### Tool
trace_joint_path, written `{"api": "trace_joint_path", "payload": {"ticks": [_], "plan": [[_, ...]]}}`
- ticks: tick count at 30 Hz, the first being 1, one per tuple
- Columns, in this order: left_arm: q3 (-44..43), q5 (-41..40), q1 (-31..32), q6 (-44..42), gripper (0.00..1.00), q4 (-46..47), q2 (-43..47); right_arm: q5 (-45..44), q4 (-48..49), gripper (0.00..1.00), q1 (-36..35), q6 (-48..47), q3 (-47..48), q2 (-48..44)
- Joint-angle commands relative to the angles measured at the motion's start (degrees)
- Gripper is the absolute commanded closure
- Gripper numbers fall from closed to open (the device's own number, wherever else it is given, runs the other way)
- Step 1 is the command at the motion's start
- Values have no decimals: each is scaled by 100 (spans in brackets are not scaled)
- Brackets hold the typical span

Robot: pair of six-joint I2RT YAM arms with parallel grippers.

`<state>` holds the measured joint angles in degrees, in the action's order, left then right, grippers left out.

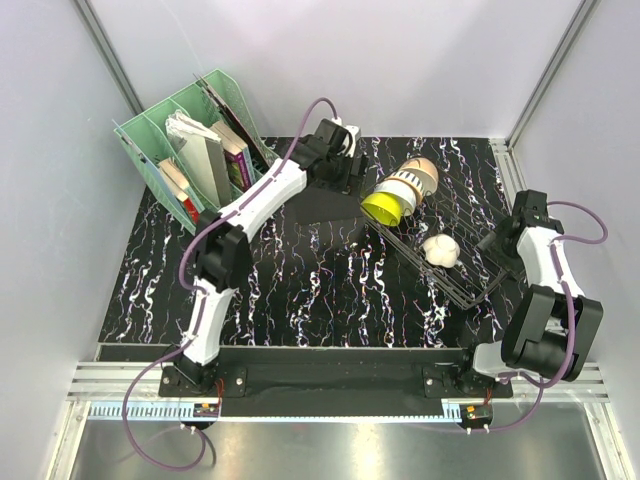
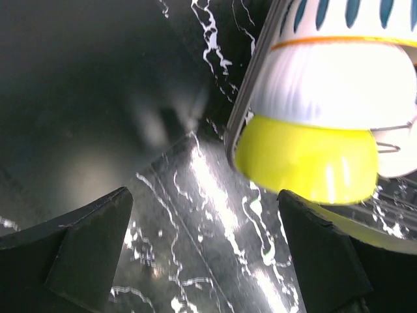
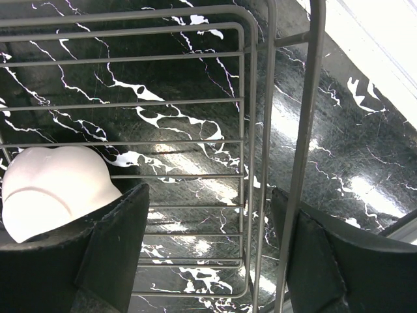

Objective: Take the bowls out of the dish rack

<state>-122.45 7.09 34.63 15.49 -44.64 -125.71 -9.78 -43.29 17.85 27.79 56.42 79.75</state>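
The dish rack [image 1: 462, 290] of thin dark wire lies right of the table's middle. At its far end four bowls stand on edge in a row: a yellow-green one [image 1: 385, 207], a plain white one, a white striped one [image 1: 405, 187] and a tan one [image 1: 425, 172]. A white bowl [image 1: 441, 249] lies upside down in the rack's middle. My left gripper [image 1: 352, 180] is open just left of the yellow-green bowl [image 2: 306, 160], with nothing between its fingers [image 2: 205, 222]. My right gripper [image 1: 497, 240] is open over the rack's right end, its fingers astride the wire rim [image 3: 303, 130]. The white bowl [image 3: 52, 189] sits beside its left finger.
A mint-green file organiser [image 1: 195, 150] with books stands at the back left. The table top [image 1: 300, 280] is black with white marbling. Metal frame posts rise at both back corners, and an aluminium rail runs along the near edge.
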Motion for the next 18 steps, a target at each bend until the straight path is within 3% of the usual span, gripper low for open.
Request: {"api": "trace_joint_path", "payload": {"ticks": [1,12,18], "plan": [[-595,-84,52,-125,1,70,-234,548,84,18,-167,174,-17,-126],[-1096,-366,61,24,1,193,-946,478,84,18,-167,200,-44,-249],[-895,-218,61,95,5,219,-1122,188,75,18,-167,297,-53,-337]]}}
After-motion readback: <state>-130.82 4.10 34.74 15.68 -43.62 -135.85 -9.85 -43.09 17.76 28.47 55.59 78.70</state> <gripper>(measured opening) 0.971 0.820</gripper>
